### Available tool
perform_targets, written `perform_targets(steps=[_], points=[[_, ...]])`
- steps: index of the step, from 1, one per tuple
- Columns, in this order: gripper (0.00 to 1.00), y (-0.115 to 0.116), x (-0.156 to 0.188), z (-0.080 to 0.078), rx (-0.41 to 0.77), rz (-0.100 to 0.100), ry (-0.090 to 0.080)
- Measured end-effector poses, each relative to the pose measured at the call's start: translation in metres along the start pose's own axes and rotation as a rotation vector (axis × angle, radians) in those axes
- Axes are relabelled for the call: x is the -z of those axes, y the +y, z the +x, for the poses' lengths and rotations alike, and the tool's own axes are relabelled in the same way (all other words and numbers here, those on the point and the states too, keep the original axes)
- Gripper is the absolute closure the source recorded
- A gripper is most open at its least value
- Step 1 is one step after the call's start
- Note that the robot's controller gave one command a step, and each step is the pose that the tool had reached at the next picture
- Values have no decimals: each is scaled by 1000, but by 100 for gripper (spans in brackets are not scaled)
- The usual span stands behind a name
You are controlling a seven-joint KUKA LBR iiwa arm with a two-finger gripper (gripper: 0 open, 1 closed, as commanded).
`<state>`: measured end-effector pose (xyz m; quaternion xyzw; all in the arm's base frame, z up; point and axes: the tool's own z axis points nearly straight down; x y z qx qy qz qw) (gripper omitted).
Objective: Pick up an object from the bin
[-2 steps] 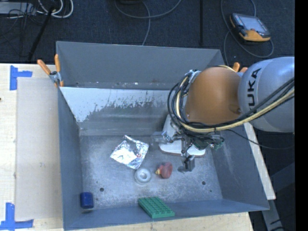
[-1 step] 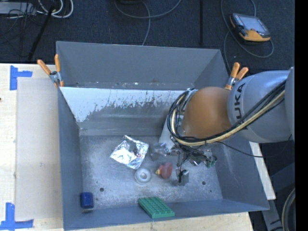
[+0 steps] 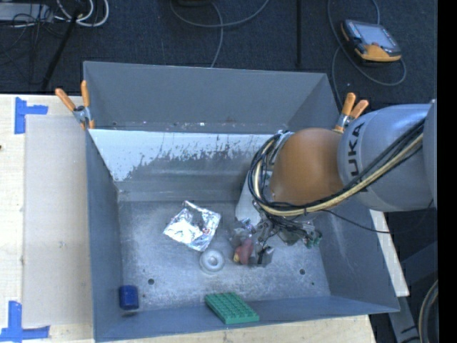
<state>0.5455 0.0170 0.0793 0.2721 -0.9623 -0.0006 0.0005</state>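
One small reddish object sits half hidden beneath the gripper, grip state unclear.

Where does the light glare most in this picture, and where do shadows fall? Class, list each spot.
Camera view: the strongest glints sit on the crumpled silver foil wrapper. A pale lit band runs across the back wall of the grey metal bin. The floor looks dimmer under the orange wrist cover, around the small dark reddish thing.
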Motion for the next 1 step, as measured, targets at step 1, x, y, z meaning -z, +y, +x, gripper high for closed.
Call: perform_targets(steps=[1], points=[[100, -22, 171, 6, -26, 6, -8]])
